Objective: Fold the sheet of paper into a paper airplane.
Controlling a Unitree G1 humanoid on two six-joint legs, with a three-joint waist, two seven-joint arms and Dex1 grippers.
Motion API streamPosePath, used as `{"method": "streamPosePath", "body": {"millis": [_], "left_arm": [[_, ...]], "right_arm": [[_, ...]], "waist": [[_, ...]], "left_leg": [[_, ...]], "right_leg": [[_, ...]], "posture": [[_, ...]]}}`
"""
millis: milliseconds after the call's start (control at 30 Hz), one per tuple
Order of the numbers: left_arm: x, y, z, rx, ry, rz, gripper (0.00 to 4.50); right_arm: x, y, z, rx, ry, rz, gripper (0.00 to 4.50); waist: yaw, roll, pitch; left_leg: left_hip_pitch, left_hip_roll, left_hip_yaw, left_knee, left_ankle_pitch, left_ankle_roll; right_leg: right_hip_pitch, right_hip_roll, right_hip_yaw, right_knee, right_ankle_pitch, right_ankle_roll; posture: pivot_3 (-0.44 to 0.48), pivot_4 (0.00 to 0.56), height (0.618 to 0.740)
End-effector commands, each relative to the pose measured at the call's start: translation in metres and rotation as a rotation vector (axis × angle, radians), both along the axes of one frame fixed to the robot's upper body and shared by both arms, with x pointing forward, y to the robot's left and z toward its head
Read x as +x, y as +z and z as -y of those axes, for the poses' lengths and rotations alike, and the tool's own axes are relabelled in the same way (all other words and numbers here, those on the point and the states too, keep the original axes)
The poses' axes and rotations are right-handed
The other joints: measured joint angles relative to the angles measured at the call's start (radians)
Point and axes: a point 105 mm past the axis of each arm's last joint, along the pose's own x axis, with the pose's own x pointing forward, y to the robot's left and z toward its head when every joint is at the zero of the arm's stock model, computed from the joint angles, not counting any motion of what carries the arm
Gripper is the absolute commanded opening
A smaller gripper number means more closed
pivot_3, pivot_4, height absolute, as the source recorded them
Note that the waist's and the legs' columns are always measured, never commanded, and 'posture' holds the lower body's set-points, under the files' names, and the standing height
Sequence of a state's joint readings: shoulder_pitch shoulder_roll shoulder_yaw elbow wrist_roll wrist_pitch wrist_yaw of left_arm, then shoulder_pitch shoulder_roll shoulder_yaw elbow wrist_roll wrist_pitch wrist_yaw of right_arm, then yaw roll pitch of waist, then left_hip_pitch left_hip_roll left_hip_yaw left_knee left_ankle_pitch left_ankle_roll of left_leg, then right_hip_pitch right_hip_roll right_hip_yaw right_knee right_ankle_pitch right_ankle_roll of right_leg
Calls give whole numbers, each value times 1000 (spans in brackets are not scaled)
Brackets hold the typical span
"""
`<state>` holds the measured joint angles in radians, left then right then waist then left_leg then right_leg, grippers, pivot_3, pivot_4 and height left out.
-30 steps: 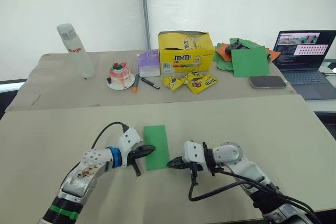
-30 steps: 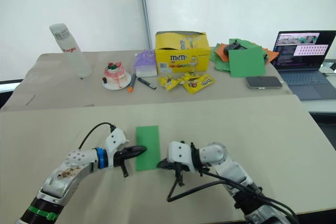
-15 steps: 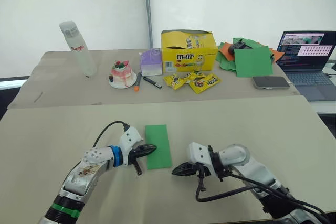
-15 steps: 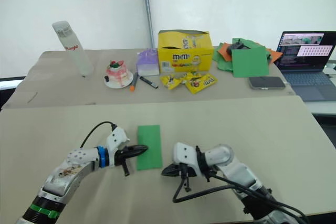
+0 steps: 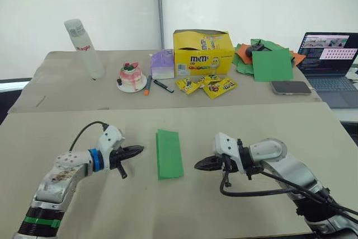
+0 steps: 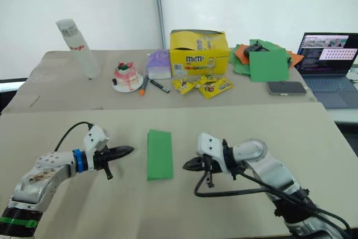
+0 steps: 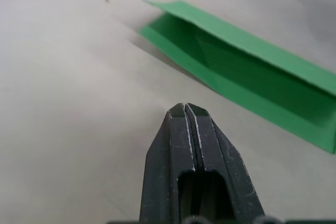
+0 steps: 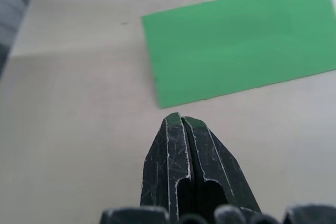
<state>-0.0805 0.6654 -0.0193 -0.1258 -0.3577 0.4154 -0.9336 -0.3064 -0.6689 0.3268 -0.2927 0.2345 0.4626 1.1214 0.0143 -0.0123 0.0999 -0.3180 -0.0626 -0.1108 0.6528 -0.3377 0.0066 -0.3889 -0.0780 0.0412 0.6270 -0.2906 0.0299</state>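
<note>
While both claws sit low over the near table (image 5: 268, 121), each has its two black fingers pressed together and pinches nothing. The left gripper (image 5: 136, 150) points toward the right gripper (image 5: 201, 165), and the sheet of paper (image 5: 169, 153) lies flat on the table between them, apart from both tips. The left wrist view shows the paper (image 7: 247, 72) folded in half lengthwise, its upper flap standing a little open just ahead of the closed left fingertips. From the right wrist view, the paper (image 8: 236, 40) lies just beyond the closed right fingertips, near but not touching.

Farther out, past both claws on the far table (image 5: 67, 76), an open yellow M&M's box (image 5: 202, 53) stands upright; what is inside cannot be made out. Yellow candy packets (image 5: 208, 85) lie in front of it. Left of the box are a small purple box (image 5: 163, 64), a black marker (image 5: 162, 86), a little pink cake on a plate (image 5: 132, 77) and a tilted clear bottle (image 5: 83, 46). Right of it lie a pile of orange and green papers (image 5: 268, 59), a phone (image 5: 290, 87) and an open laptop (image 5: 329, 57).

A second ago the left tips rested on the paper's left edge and the right tips touched its right edge; both have since drawn back, leaving it free.
</note>
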Motion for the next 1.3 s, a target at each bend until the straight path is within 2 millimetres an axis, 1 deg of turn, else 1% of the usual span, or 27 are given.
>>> {"method": "streamPosePath", "body": {"millis": [33,67,100,233,367,467,533,633,733,833,967,1033,1100,1200,1233,1300], "left_arm": [[3,-5,21,18,-67,31,0],[4,-6,26,14,-82,34,0],[4,-5,36,-9,-102,38,0],[8,2,60,-69,-162,49,0],[10,4,81,-97,-230,51,0],[17,5,94,-105,-259,57,0],[19,0,103,-86,-288,54,0],[22,-19,115,5,-320,38,0],[28,-23,128,-10,-312,23,0],[27,-27,139,3,-351,22,0],[20,-33,148,27,-399,-7,0],[17,-37,151,47,-412,-27,0],[16,-41,152,70,-413,-37,0],[16,-43,149,77,-395,-46,0],[16,-43,148,78,-391,-47,0],[16,-44,145,77,-381,-51,0]], "right_arm": [[7,9,0,14,-24,62,47],[9,9,1,13,-34,67,47],[10,9,3,8,-46,73,47],[12,8,13,-9,-92,81,47],[13,6,19,-21,-128,85,47],[13,6,24,-30,-168,96,47],[13,6,28,-37,-194,103,47],[14,8,32,-42,-227,114,47],[16,11,36,-49,-262,121,47],[17,9,42,-82,-298,123,47],[21,6,52,-119,-356,132,47],[26,9,56,-126,-389,150,47],[33,14,62,-139,-436,190,47],[48,28,77,-167,-512,269,47],[50,31,77,-151,-521,264,47],[51,29,75,-130,-519,239,47]], "waist": [[1,-1,0],[1,-1,1],[0,-1,0],[-1,-2,1],[-2,-2,1],[-1,-2,1],[-2,-2,1],[-1,-2,1],[4,-2,1],[5,-3,0],[12,-3,0],[14,-3,0],[15,-3,0],[15,-3,0],[15,-3,0],[15,-4,0]], "left_leg": [[0,0,0,0,0,0],[-1,0,0,0,0,0],[-1,0,0,1,0,0],[-1,0,0,2,0,0],[-2,1,0,5,0,0],[-2,0,0,7,0,0],[-3,0,0,7,0,0],[-3,0,0,7,0,0],[-3,-1,0,8,0,0],[-3,-1,0,8,0,1],[-3,-2,0,9,0,1],[-3,-2,0,9,0,1],[-3,-2,0,9,1,2],[-2,-3,0,9,1,2],[-2,-3,0,9,1,2],[-2,-3,0,9,1,2]], "right_leg": [[0,0,0,0,0,0],[0,0,0,0,0,0],[0,0,0,0,0,0],[0,0,0,1,1,0],[0,1,0,2,1,0],[1,1,0,2,1,0],[1,1,0,2,1,1],[1,1,0,2,1,1],[1,1,-1,2,1,1],[2,1,-1,2,1,2],[2,1,0,2,2,2],[2,1,0,2,2,2],[2,1,0,2,2,2],[2,1,0,2,2,3],[2,1,-1,2,2,3],[2,1,0,2,2,3]], "posture": [[0,150,740],[0,150,740],[0,150,740],[0,150,740],[0,150,740],[0,150,740],[0,150,740],[0,150,740],[0,150,740],[0,150,740],[0,150,740],[0,150,740],[0,150,740],[0,150,740],[0,150,740],[0,150,740]]}}
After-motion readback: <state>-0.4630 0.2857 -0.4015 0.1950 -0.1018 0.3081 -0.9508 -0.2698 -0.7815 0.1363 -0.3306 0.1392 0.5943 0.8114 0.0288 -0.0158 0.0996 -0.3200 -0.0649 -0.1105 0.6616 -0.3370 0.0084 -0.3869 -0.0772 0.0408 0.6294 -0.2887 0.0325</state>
